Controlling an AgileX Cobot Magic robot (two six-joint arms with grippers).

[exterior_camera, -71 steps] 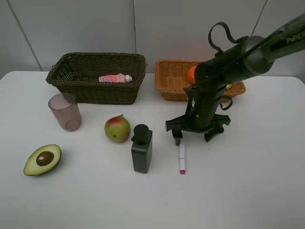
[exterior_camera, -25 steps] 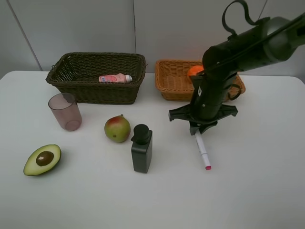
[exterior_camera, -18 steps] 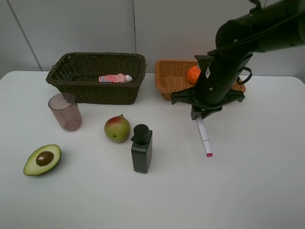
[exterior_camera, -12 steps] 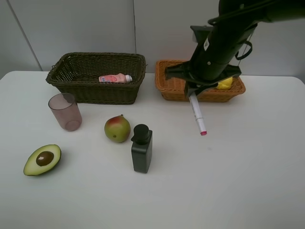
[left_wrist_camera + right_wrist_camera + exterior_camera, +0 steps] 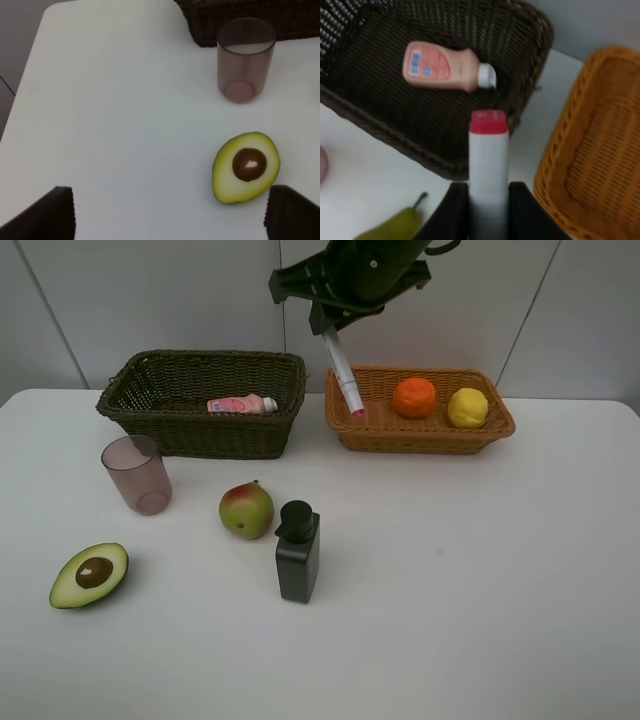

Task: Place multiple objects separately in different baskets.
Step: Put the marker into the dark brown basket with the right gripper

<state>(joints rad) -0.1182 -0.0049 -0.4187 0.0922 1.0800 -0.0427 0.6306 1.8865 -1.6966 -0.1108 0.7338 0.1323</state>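
Note:
My right gripper is shut on the white pink-capped marker and holds it high in the air, over the gap between the two baskets, cap end down. In the right wrist view the marker hangs between the jaws above the dark basket's near corner. The dark basket holds the small pink bottle. The orange-tan basket holds the orange and the lemon. The mauve cup, pear-like fruit, black pump bottle and halved avocado stand on the table. My left gripper is open off to the near side of the avocado.
The white table runs on well past the avocado and the pump bottle. A grey wall stands right behind the baskets. In the left wrist view the cup stands beside the dark basket's wall.
My right gripper took hold of the marker on the table, lifted it, and carried it up and left, from in front of the orange-tan basket to between the baskets.

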